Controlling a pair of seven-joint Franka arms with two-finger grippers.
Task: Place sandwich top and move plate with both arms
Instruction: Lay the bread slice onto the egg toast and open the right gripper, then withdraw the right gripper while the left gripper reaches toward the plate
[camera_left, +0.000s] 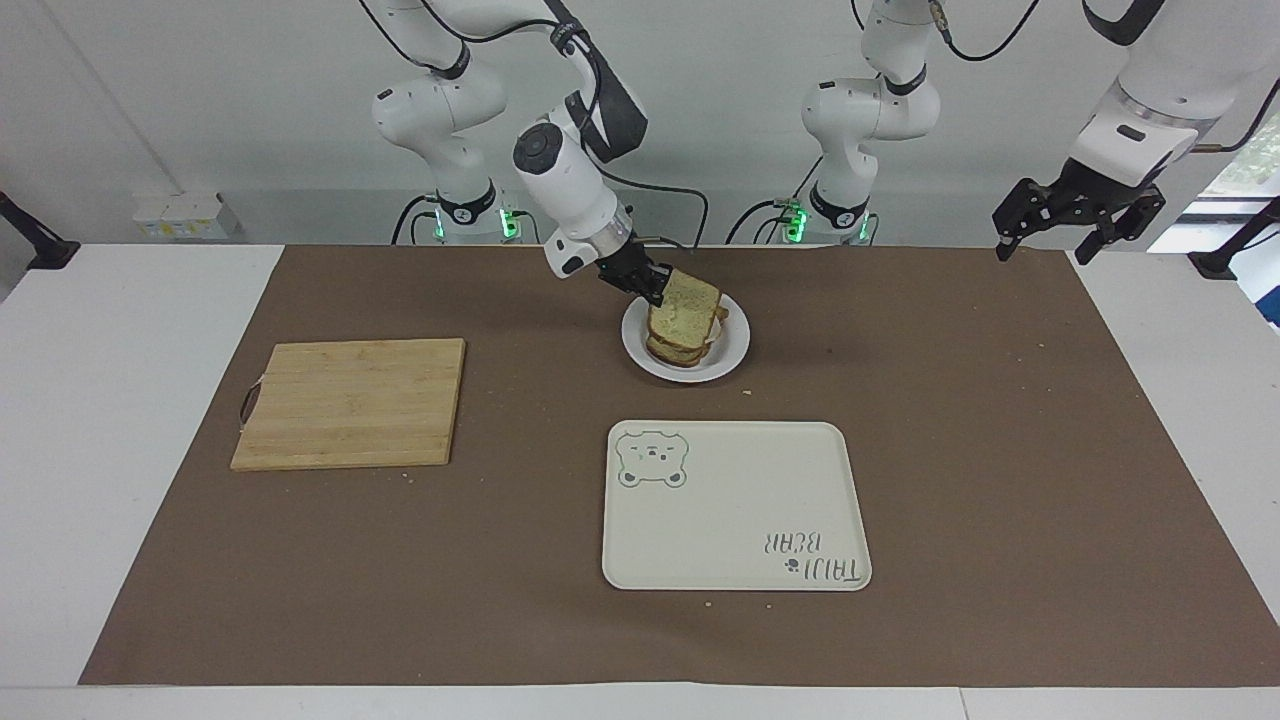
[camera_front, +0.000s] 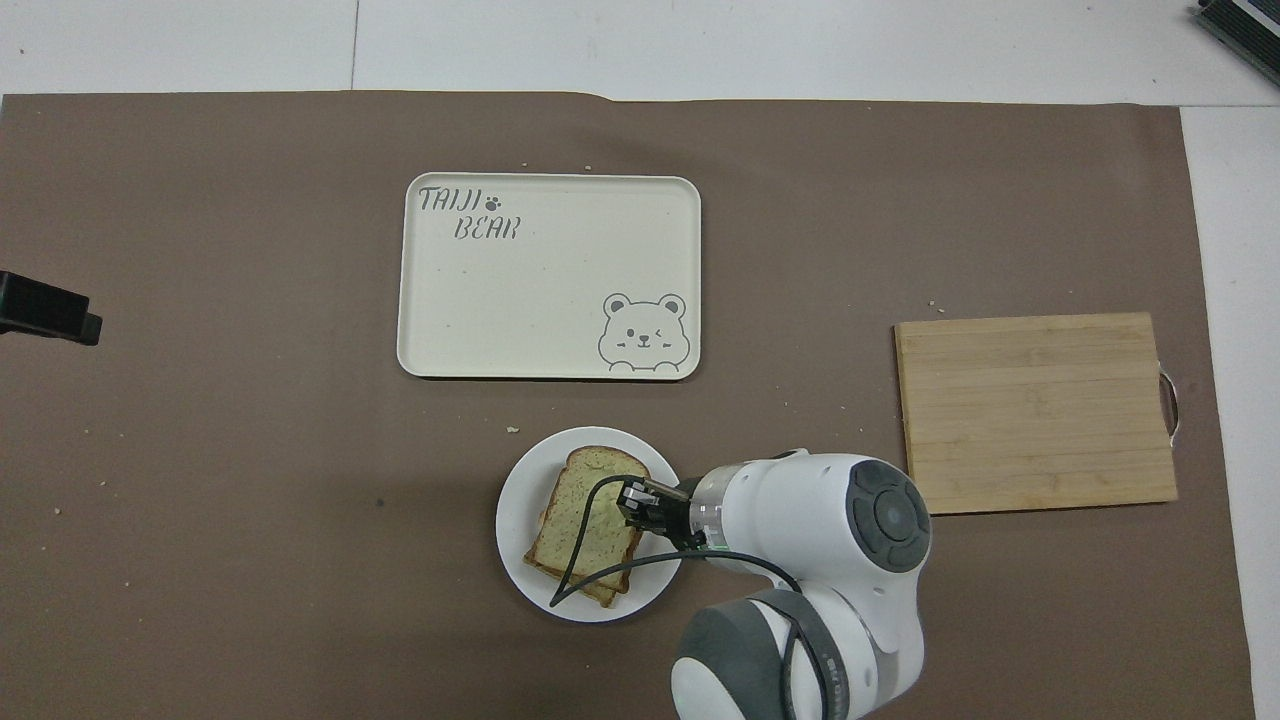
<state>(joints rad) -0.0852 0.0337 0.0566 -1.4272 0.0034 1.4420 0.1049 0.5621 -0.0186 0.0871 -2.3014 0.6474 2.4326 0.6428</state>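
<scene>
While the right gripper (camera_left: 655, 289) pinches one edge of the sandwich top (camera_left: 685, 304), the slice hangs tilted over the plate (camera_left: 733, 351), its gripped end raised and its lower end down on the stack beneath it. That slant looks like the way to lay it down lower edge first, so it lines up with the lower slice of bread (camera_left: 676, 352) before the fingers let go. The plate sits on the brown mat, nearer to the robots than the tray (camera_left: 735, 505) and toward the left arm's end from the cutting board (camera_left: 350, 402).

The left gripper (camera_left: 1078, 222) waits with its fingers spread and nothing in them, high over the left arm's end of the table, probably until the plate needs both arms.

The facing view shows the tilt and the gap under the raised end. The overhead view hides that, but shows how closely the sandwich top (camera_front: 588, 510) covers the slice below, whose crust (camera_front: 603, 593) peeks out nearest the robots.
</scene>
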